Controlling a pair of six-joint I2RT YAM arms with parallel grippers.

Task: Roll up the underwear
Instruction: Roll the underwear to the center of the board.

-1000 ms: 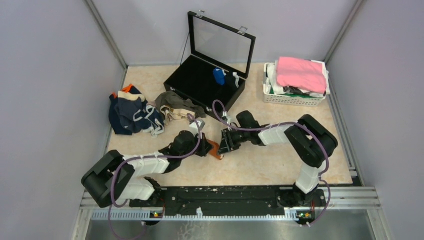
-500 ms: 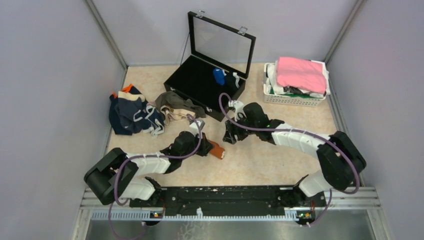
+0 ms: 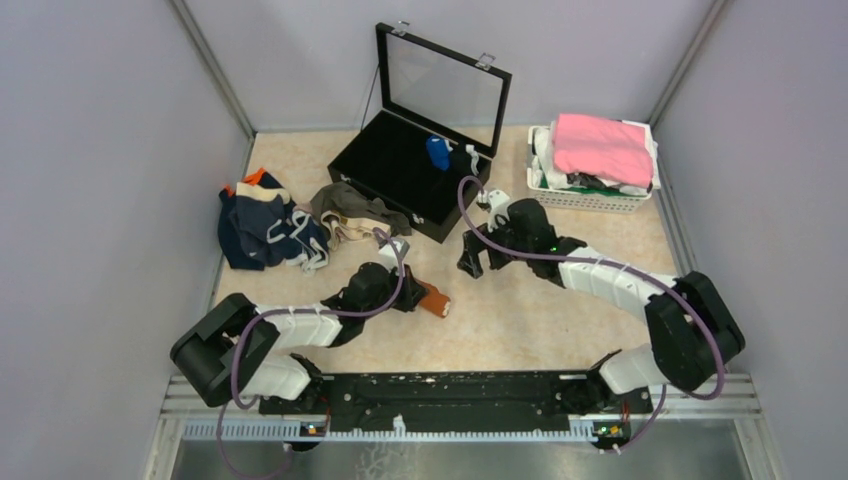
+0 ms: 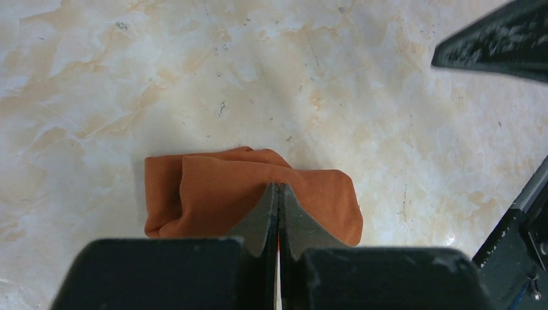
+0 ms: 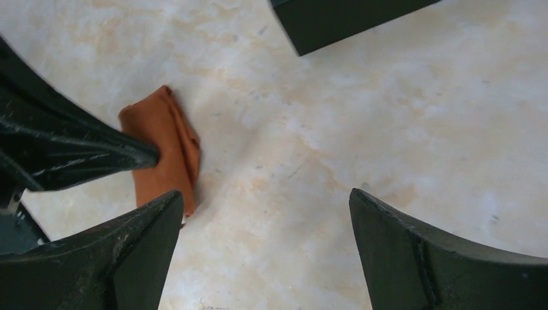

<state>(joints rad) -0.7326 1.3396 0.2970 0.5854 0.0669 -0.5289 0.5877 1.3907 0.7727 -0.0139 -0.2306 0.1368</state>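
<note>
A rust-orange underwear (image 3: 436, 301) lies rolled into a short bundle on the marble table top, also seen in the left wrist view (image 4: 213, 194) and the right wrist view (image 5: 169, 148). My left gripper (image 3: 412, 298) is shut, its fingertips (image 4: 278, 187) pressed together on the bundle's near edge. My right gripper (image 3: 475, 262) hangs wide open above bare table to the right of the bundle (image 5: 262, 194), holding nothing. More underwear sits in a heap at the left: navy with white trim (image 3: 262, 232) and olive-brown (image 3: 352, 212).
An open black case (image 3: 400, 170) with a glass lid stands at the back, with a blue item (image 3: 438, 152) inside. A white basket (image 3: 590, 195) at the back right holds a bright pink cloth (image 3: 602, 147). The case's corner (image 5: 336, 19) lies just past my right gripper.
My right gripper let go of the orange bundle, opened wide and drew back up and to the right toward the case. The left gripper stayed shut on the bundle.
</note>
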